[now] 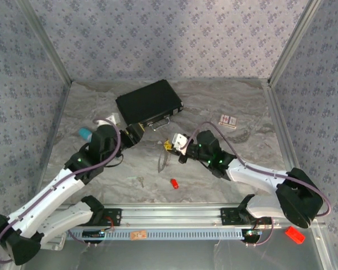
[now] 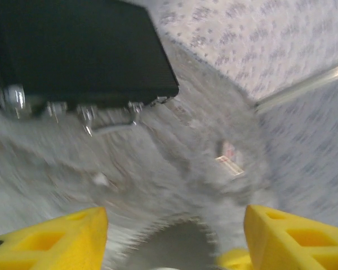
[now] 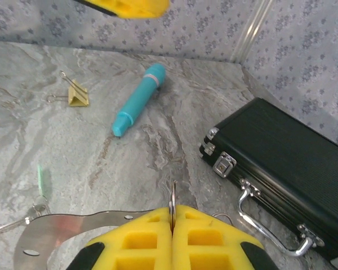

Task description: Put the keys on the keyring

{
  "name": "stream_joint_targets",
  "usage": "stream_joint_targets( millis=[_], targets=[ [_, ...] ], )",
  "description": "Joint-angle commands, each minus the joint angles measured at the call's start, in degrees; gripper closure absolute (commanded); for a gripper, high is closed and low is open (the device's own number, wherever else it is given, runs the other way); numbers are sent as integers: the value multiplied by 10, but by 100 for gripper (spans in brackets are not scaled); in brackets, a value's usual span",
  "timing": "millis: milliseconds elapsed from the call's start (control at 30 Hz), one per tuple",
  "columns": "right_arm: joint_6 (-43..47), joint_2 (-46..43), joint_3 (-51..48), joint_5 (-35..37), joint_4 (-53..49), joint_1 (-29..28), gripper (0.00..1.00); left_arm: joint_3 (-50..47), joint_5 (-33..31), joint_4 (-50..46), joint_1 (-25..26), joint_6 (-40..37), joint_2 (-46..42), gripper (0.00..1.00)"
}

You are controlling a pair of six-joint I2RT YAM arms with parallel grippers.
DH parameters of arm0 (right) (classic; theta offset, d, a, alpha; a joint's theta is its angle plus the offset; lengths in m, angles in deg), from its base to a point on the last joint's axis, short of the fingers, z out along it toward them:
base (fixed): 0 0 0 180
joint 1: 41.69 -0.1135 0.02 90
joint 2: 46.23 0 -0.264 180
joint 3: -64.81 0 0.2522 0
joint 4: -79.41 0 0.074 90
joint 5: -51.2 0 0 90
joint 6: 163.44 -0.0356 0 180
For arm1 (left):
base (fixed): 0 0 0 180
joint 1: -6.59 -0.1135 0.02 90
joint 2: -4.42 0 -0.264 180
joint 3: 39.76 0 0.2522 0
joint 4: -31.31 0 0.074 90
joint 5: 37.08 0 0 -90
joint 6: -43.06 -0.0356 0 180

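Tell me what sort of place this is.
Probably a robot test booth, not a home: patterned walls on metal posts enclose a marbled table, and robot arms are mounted on a rail at its edge.

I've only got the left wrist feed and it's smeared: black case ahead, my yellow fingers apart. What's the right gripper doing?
Observer: The right gripper is shut on the keyring, which is pinched edge-on between its fingers.
Operator: Where are the loose keys?
Observer: The top view shows a red-headed key and a silvery key lying apart on the table, nearer the arm bases than the right gripper is.
Operator: Anything else on my side?
Observer: A teal stick lies left of the black case, close beside the left arm's wrist.
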Motion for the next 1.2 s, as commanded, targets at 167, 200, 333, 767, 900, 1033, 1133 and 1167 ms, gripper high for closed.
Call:
stream_joint_targets(
  millis=[167,200,333,767,900,1033,1133,1167],
  targets=[
    [28,-39,78,-111,-149,19,100,-108,181,125,0,-615,-56,51],
    [40,-37,87,-116,-168,18,100,-124,203,142,0,-641,-64,51],
    [89,-37,112,-135,-224,12,100,-157,288,163,1,-736,-71,64],
    [130,-9,174,-156,-312,-7,100,-174,367,233,19,-741,-11,73],
    [134,-2,180,-147,-320,-8,100,-176,367,241,20,-737,-13,74],
    [142,4,186,-143,-336,-9,100,-175,367,244,21,-737,-11,77],
    [140,8,186,-150,-335,-10,100,-168,375,236,21,-735,-6,79],
    [139,9,186,-151,-334,-10,100,-167,380,235,22,-734,-2,79]
  ],
)
